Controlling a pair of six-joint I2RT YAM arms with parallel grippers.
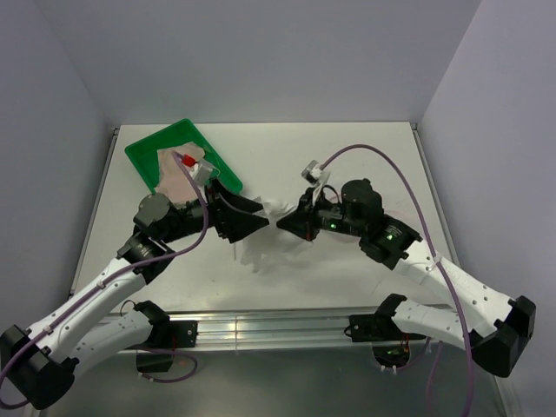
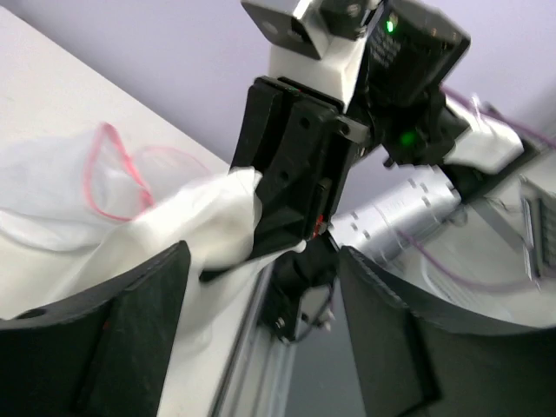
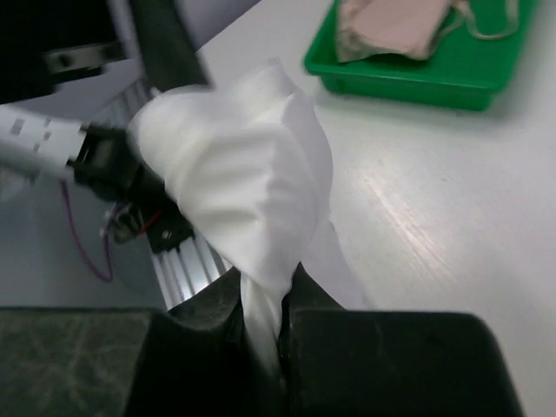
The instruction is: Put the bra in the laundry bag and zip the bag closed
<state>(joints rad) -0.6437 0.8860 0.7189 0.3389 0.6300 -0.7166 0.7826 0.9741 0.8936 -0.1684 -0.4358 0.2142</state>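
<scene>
Right gripper [image 3: 265, 306] was clenched on a fold of the bag [image 3: 243, 165]: in its wrist view the two dark fingers met at the bottom of the frame with white mesh pinched between them, and the rest of the cloth bulged up above in a loose mound. Seen from above, this gripper [image 1: 285, 223] faced the left gripper [image 1: 259, 222] near the middle of the desk [image 1: 347, 165], tips almost touching. The bag [image 1: 263, 252] hung between them and spread onto the desk just in front.

The left gripper [image 2: 261, 265] was released. Its wrist view showed the fingers [image 2: 104, 347] spread wide, with the black right gripper straight ahead gripping the white cloth. Some mesh drooped into the gap between the left fingers, but nothing was squeezed there. To the left in that view the bag lay crumpled on the desk, with a loop of its pink edging [image 2: 109, 174] showing through the mesh. Whether the zip stood open could not be told.

The bra [image 1: 178, 178] lay in the green tray [image 1: 143, 156] at the far left of the desk, behind the left arm and well apart from the bag. From the right wrist, its peach cloth [image 3: 395, 22] sat bunched against the tray's wall [image 3: 408, 82], a thin strap curling at one side.
</scene>
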